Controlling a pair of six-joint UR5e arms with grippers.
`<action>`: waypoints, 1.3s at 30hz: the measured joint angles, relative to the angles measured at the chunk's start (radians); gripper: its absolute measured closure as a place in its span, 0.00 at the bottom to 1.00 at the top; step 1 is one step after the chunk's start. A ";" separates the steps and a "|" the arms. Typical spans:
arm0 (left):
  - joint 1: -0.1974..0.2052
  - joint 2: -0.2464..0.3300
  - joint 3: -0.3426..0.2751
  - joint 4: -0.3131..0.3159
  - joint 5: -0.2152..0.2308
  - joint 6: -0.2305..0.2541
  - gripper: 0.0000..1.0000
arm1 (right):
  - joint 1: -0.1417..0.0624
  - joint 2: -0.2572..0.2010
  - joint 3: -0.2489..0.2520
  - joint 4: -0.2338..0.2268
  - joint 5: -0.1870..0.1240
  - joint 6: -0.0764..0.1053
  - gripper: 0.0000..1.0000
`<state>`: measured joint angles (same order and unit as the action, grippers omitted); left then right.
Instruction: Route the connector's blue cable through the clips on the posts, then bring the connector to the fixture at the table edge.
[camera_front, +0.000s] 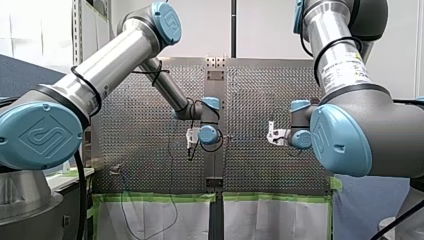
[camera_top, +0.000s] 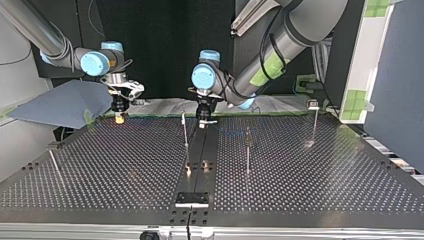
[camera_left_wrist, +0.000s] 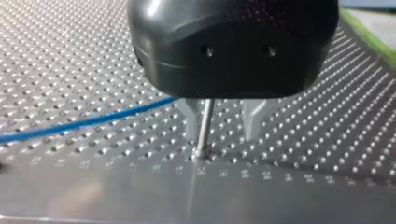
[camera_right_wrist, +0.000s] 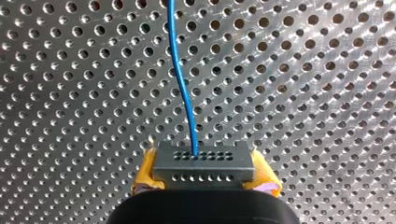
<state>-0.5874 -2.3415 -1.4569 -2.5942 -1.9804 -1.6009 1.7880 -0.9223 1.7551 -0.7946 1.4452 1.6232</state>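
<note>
- Front view: the left end effector (camera_front: 191, 142) hung over the middle strip of the perforated surface (camera_front: 140, 150), and the right end effector (camera_front: 271, 136) hung over its right half. Neither grip could be read from here. The two were well apart, probably so one arm could hold the cable's end while the other worked along its length.
- Top view: the right end effector stood low near the far left corner of the surface. The left one was at the middle of the far edge, just beside one of the posts (camera_top: 185, 131). The fixture (camera_top: 191, 198) sat at the middle of the near edge, well apart from both, so delivery looked a long way off.
- Left wrist view: the metal fingers (camera_left_wrist: 191, 122) stood apart with a thin post between them, nearer one finger. The blue cable (camera_left_wrist: 93, 121) stretched above the surface beside them and ran in behind the end effector, gripped by nothing here. The straddling stance looked like lining up on the post before the cable was guided to its clip.
- Right wrist view: the yellow pads (camera_right_wrist: 145, 176) were clamped on the grey connector (camera_right_wrist: 204, 163), and the blue cable trailed away ahead over the holes. Holding the connector by its sides probably left the cable free to be led.
</note>
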 joint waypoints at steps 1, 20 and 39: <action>0.000 0.000 0.000 -0.007 0.006 0.001 0.10 | 0.000 0.000 0.000 0.000 0.000 0.000 1.00; -0.012 0.038 -0.001 -0.124 0.077 0.020 0.00 | -0.002 0.000 0.001 0.009 -0.005 0.001 1.00; -0.054 0.052 -0.016 -0.184 0.109 0.048 0.00 | -0.006 0.000 0.001 0.011 -0.011 0.003 1.00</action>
<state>-0.6411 -2.2892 -1.4733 -2.7785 -1.8718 -1.5532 1.7815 -0.9224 1.7557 -0.7838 1.4346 1.6263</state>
